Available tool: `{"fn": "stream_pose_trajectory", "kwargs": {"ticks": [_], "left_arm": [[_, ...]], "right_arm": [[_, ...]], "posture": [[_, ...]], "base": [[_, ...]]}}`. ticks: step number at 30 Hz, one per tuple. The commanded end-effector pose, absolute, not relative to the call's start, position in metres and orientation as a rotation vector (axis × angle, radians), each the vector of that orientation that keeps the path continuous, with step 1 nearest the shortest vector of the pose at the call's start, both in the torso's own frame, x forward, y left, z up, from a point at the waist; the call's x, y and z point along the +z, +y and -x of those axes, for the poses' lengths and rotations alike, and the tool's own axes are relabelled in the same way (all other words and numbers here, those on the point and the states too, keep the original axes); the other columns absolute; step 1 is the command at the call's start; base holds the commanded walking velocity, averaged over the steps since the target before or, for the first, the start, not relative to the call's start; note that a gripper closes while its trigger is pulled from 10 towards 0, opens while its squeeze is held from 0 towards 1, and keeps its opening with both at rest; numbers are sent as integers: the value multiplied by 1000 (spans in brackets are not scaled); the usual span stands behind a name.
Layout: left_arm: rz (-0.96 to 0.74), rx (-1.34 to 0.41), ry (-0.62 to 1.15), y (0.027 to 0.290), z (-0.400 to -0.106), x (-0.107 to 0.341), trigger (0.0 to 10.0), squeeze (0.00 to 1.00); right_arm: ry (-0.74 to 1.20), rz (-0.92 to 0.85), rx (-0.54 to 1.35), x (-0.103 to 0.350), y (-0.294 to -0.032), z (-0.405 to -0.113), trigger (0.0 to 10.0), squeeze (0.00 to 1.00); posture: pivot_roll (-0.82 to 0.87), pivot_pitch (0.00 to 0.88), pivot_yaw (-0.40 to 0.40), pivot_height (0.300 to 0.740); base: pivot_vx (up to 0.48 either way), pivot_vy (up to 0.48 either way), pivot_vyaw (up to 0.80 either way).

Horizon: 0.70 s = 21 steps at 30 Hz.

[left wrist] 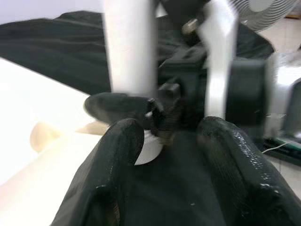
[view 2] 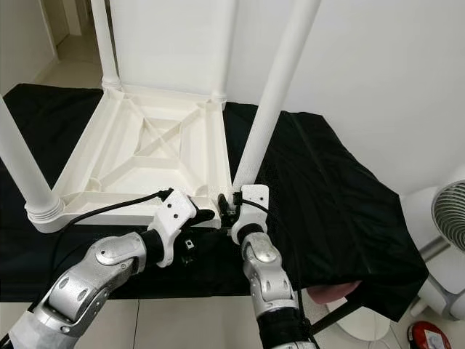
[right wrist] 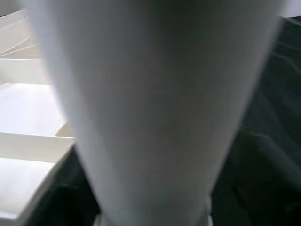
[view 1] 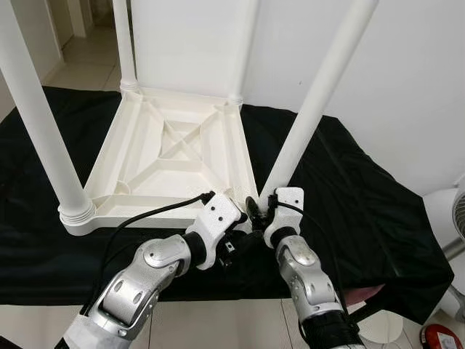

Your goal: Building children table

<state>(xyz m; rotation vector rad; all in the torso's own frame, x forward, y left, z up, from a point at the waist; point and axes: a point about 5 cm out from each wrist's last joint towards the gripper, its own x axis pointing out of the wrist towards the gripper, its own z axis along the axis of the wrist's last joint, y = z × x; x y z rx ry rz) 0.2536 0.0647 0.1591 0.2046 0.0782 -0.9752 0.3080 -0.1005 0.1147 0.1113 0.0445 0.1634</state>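
Currently my right gripper (view 1: pixel 267 206) clasps the fourth table leg (view 1: pixel 314 109) at the upturned tabletop (view 1: pixel 171 156), my left gripper (view 1: pixel 245 212) spread beside; tilted leg may cross-thread.

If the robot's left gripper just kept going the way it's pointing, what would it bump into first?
Most likely the foot of the near-right table leg, with the right gripper beside it. The left gripper points at that corner of the upturned table top; its wrist view shows both just ahead, though depth is unclear.
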Motion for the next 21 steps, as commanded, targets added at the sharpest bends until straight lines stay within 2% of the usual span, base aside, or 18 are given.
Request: {"fn": "stream_pose_trajectory", "kwargs": {"ticks": [1,8,10,11,12,13,14,16,21], "left_arm": [[-223,-964,65,67,-257,161,10000,0],[-231,-947,67,71,-259,161,10000,0],[-249,-879,78,81,-268,161,10000,0],[-258,-839,87,87,-272,161,10000,0],[-258,-839,87,87,-272,161,10000,0],[-263,-782,91,93,-279,161,10000,0],[-263,-782,91,93,-279,161,10000,0],[-230,-612,112,107,-296,162,10000,0],[-210,-461,158,113,-307,153,10000,0]], "right_arm": [[50,-97,141,114,-110,-306,10000,1000],[33,-90,147,116,-113,-305,10000,1000],[21,-69,154,116,-117,-301,10000,1000],[17,-63,159,116,-119,-299,10000,384],[17,-63,159,116,-119,-299,10000,384],[12,-51,156,116,-121,-297,10000,0],[12,-51,156,116,-121,-297,10000,0],[5,-38,149,117,-123,-295,10000,0],[-1,-21,139,118,-123,-295,10000,0]], "posture": [[20,0,-146,740],[20,0,-147,740],[19,0,-146,740],[19,0,-146,740],[19,0,-146,740],[16,0,-144,740],[16,0,-144,740],[12,0,-142,740],[-1,0,-135,740]], "base": [[0,0,0],[0,0,0],[0,0,0],[0,0,0],[0,0,0],[0,0,0],[0,0,0],[0,0,0],[0,0,0]]}}
